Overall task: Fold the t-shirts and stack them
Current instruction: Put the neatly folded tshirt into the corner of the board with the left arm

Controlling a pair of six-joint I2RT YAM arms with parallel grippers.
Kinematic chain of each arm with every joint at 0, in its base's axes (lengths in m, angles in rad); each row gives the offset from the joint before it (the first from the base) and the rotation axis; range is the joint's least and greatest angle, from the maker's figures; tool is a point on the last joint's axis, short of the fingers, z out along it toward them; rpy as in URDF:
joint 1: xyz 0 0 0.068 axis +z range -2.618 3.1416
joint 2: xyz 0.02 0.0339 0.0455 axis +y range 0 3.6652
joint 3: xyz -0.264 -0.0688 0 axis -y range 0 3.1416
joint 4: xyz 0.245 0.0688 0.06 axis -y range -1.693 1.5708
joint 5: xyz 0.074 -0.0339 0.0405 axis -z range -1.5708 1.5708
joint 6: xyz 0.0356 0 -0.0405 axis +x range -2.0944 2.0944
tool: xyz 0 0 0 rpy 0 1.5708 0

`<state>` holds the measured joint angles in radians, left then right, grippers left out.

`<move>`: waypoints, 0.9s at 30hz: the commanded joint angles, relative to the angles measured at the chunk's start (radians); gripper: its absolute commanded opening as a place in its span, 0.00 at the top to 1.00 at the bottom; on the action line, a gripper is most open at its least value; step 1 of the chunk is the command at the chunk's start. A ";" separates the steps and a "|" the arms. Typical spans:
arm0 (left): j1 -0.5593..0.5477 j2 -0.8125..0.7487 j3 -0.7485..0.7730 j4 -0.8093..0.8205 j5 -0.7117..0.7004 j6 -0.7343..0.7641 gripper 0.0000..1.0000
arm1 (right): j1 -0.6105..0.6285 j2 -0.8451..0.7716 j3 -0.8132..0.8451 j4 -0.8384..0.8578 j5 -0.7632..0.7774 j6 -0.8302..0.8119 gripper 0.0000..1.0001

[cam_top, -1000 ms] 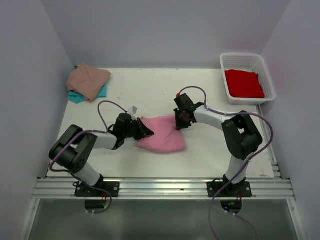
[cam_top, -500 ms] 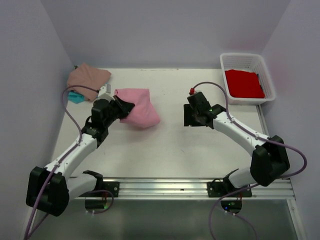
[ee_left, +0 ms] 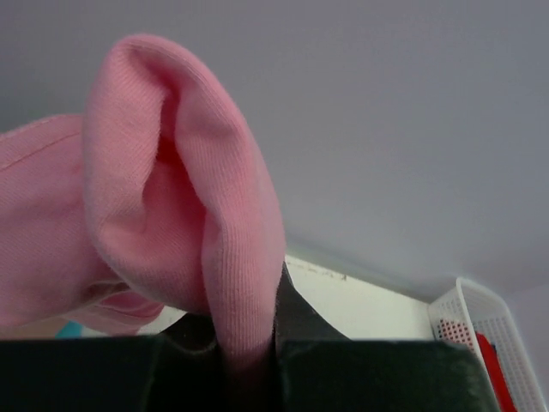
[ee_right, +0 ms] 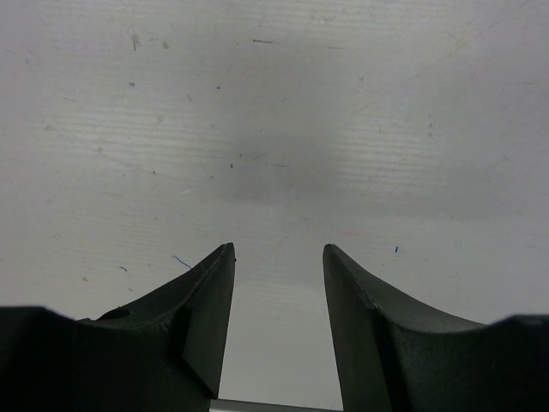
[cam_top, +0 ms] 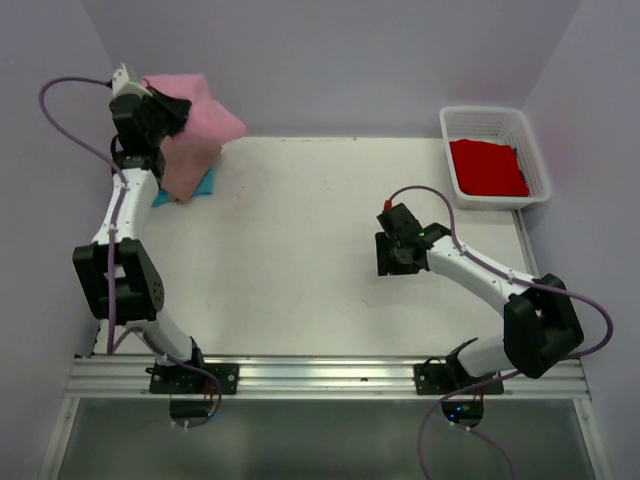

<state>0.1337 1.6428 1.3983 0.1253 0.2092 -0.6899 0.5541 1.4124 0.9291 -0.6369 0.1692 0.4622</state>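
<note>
Aloft, left hand (cam_top: 167, 108) pinching pink t-shirt (cam_top: 207, 118), arm outstretched.

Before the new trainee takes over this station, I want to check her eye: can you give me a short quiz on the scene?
1. True or false: the red t-shirt lies in the white basket.
2. What does the left hand hold? A: the bright pink t-shirt. B: the red t-shirt. C: nothing.
3. Fill the gap: the right hand hangs over bare table with its jaws ___.

Key: 1 true. 2 A. 3 open.
</note>
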 commanded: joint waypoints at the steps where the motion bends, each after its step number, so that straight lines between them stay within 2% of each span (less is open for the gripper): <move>1: 0.064 0.117 0.247 0.031 0.039 0.047 1.00 | -0.003 -0.036 -0.007 -0.029 0.007 -0.013 0.51; 5: 0.142 0.339 0.496 -0.056 0.047 0.066 1.00 | -0.003 -0.058 0.014 -0.085 0.030 -0.025 0.51; 8: 0.167 0.463 0.518 -0.073 0.036 0.052 1.00 | -0.003 -0.072 0.052 -0.122 0.032 -0.027 0.52; 11: 0.196 0.529 0.394 -0.030 0.077 0.003 1.00 | -0.003 -0.090 0.082 -0.135 0.016 -0.016 0.53; 14: 0.204 0.517 0.158 0.085 0.085 -0.062 1.00 | -0.003 -0.098 0.103 -0.136 0.004 -0.010 0.54; 15: 0.207 0.508 0.037 0.140 0.072 -0.107 1.00 | -0.003 -0.098 0.106 -0.139 0.003 -0.010 0.54; 18: 0.218 0.456 -0.161 0.242 0.049 -0.204 1.00 | -0.003 -0.112 0.100 -0.139 0.004 -0.010 0.54; 22: 0.216 0.372 -0.281 0.307 0.010 -0.275 1.00 | -0.003 -0.133 0.071 -0.132 -0.003 -0.007 0.54; 27: 0.216 0.353 -0.251 0.293 0.033 -0.280 1.00 | -0.003 -0.174 0.025 -0.116 -0.001 -0.003 0.54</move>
<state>0.3550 2.0277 1.1465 0.4095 0.2428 -0.9405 0.5541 1.2835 0.9741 -0.7517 0.1654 0.4522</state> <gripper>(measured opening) 0.090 0.461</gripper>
